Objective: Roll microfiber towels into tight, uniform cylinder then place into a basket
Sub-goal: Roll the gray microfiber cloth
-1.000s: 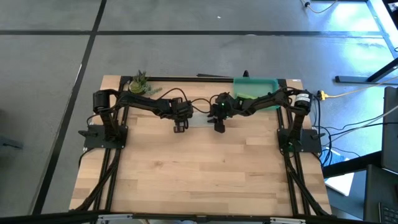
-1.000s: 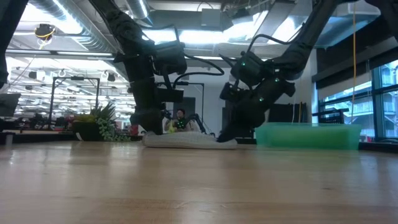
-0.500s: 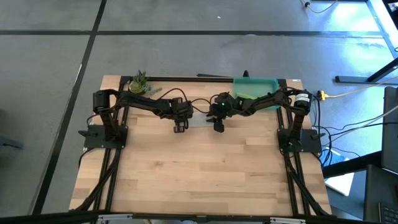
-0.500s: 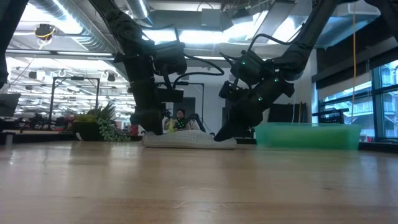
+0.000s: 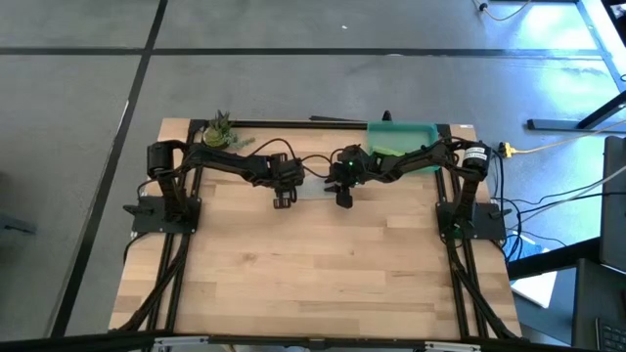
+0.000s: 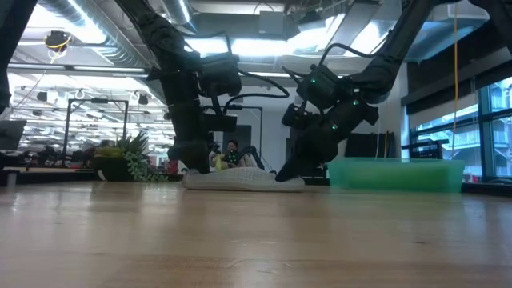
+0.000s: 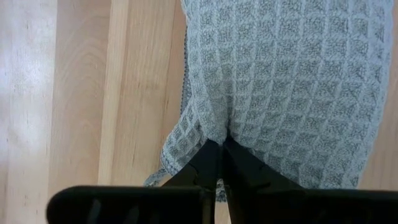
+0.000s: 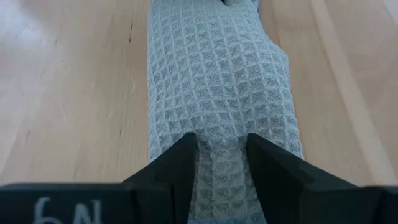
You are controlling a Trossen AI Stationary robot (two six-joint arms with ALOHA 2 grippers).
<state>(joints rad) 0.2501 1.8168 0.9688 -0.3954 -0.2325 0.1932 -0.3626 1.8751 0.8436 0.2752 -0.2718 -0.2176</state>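
A light grey waffle-weave towel (image 5: 313,186) lies in a long narrow bundle at the table's far middle, flat on the wood (image 6: 240,180). My left gripper (image 7: 219,144) is shut on its left end, also seen in the high view (image 5: 284,198). My right gripper (image 8: 222,146) is at the right end (image 5: 344,198), its fingers partly apart and not gripping the cloth. The teal basket (image 5: 403,137) stands at the far right, behind the right arm. My left gripper pinches the towel's end edge (image 7: 214,132) between its two closed fingertips, coming steeply from above; the cloth puckers at the tips. The towel stays lying on the table. My right gripper has the towel's other end (image 8: 222,163) lying flat under its two parted fingers (image 8: 184,157), which set down on the cloth. It comes slanting down, pointing along the towel's length. The towel rests on the table.
A small potted plant (image 5: 220,132) stands at the far left corner. The basket's low wall (image 6: 396,174) is close to the right of the towel. The near half of the wooden table (image 5: 313,274) is bare wood.
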